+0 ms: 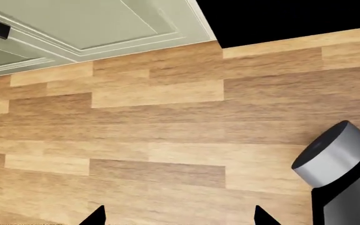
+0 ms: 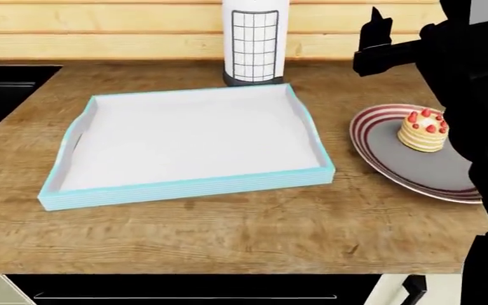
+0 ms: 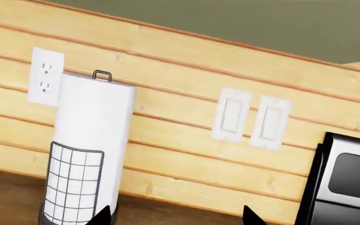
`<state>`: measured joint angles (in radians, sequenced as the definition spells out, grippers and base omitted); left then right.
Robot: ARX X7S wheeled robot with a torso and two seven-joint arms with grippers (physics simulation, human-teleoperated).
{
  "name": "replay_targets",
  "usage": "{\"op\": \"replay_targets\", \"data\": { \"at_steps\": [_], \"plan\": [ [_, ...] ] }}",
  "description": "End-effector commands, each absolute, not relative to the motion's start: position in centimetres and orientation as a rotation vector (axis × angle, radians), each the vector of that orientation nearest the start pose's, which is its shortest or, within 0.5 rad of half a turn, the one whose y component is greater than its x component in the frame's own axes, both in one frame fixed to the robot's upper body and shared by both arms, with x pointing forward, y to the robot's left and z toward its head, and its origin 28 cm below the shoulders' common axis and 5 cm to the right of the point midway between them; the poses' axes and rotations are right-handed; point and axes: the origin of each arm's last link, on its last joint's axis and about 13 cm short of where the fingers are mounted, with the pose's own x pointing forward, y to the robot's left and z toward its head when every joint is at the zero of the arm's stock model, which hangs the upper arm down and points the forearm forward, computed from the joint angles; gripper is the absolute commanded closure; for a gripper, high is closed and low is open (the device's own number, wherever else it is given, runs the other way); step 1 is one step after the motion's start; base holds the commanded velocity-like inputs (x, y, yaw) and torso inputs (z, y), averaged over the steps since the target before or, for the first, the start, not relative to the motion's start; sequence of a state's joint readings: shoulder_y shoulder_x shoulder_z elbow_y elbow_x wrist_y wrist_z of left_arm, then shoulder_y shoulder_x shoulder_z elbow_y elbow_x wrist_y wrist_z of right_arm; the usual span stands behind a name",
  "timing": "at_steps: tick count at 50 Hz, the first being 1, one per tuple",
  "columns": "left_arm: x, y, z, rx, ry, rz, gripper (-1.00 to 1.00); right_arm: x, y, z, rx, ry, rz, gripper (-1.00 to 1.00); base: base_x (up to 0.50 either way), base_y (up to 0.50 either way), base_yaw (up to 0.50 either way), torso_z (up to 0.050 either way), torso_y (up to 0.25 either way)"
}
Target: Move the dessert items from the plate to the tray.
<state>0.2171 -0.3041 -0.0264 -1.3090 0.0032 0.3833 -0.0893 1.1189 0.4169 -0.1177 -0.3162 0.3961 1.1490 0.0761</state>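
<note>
The tray (image 2: 185, 140) lies on the wooden surface (image 2: 227, 235) toward its left side, its white floor bare inside the low light-blue walls. Just beside the tray's right wall, near the surface's right edge, a striped plate (image 2: 380, 152) carries the pancake stack (image 2: 423, 131) topped with red strawberries; the plate's right part is hidden behind the dark right arm, so no cupcake can be made out. Behind the tray, at the surface's back edge, stands a paper towel holder (image 2: 255, 41) against the plank wall. The right gripper (image 2: 373, 38) hangs above the back right corner, its fingers (image 3: 250, 216) spread apart and holding nothing. In the left wrist view the left gripper's fingers (image 1: 262, 216) are likewise spread, over the plank floor (image 1: 167, 131).
</note>
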Motion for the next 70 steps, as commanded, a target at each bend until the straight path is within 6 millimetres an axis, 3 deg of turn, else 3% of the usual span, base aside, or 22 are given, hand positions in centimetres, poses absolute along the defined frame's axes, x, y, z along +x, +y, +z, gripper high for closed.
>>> {"op": "replay_targets", "data": {
  "at_steps": [1,11,19,46,57,70],
  "plan": [
    [-4.5,33.9,-13.9,0.346,1.121,0.197,-1.0,29.9,-15.6,31.8,-0.216,-0.217,0.03,-1.0,0.5,-0.09,0.0,0.0,0.0],
    [-4.5,33.9,-13.9,0.343,1.122,0.191,-1.0,29.5,-15.7,32.2,-0.264,-0.172,0.002,-1.0,0.4,-0.05,0.0,0.0,0.0],
    [-4.5,33.9,-13.9,0.344,1.128,0.182,-1.0,28.8,-17.4,32.6,-0.288,-0.093,-0.076,-1.0,0.0,0.0,0.0,0.0,0.0],
    [-4.5,33.9,-13.9,0.339,1.141,0.169,-1.0,29.0,-17.3,31.5,-0.315,-0.056,-0.055,-1.0,0.11,-0.08,0.0,0.0,0.0],
    [-4.5,33.9,-13.9,0.341,1.144,0.163,-1.0,25.6,-20.0,32.4,-0.394,0.153,-0.083,-1.0,0.0,0.0,0.0,0.0,0.0],
    [-4.5,33.9,-13.9,0.339,1.147,0.151,-1.0,22.7,-21.2,33.0,-0.393,0.243,-0.056,-1.0,0.0,0.0,0.0,0.0,0.0]
  ]
}}
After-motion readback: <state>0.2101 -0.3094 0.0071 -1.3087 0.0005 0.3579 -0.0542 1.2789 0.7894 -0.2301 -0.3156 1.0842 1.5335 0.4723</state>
